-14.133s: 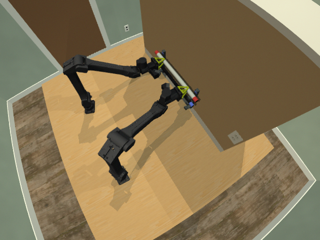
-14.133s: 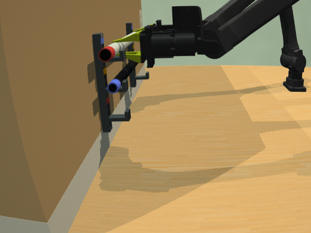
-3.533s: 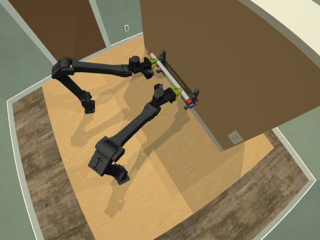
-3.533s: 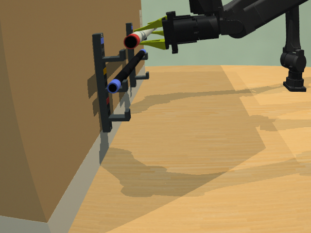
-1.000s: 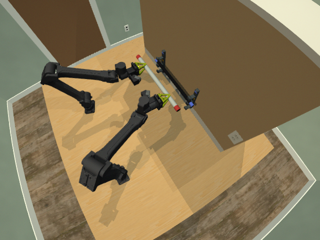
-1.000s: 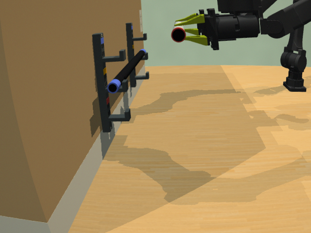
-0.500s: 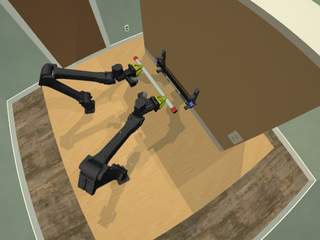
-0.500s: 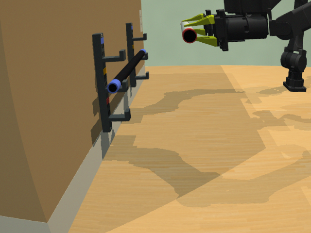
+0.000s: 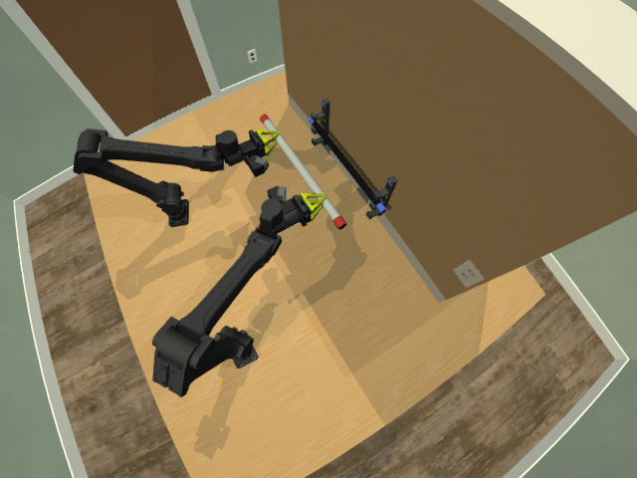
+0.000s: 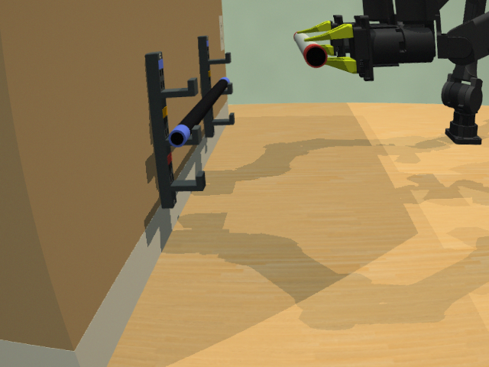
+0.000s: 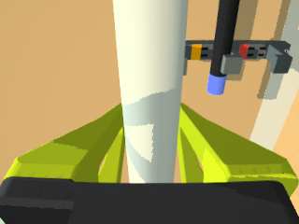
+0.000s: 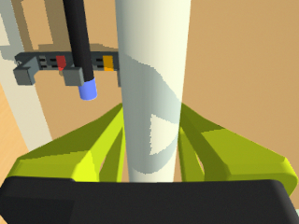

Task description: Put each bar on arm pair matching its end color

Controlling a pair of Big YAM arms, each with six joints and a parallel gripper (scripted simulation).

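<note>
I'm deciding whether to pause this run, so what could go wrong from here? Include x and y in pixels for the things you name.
The pale bar (image 9: 301,166) (image 10: 303,41) (image 11: 151,56) (image 12: 153,37) might knock the black bar (image 9: 349,156) (image 10: 203,104) (image 11: 226,28) (image 12: 77,33) on its way to the red-labelled bottom pair. If the left gripper (image 9: 277,138) (image 11: 151,112) and right gripper (image 9: 323,199) (image 10: 315,50) (image 12: 151,112) move unevenly, it could tilt or slip.
</note>
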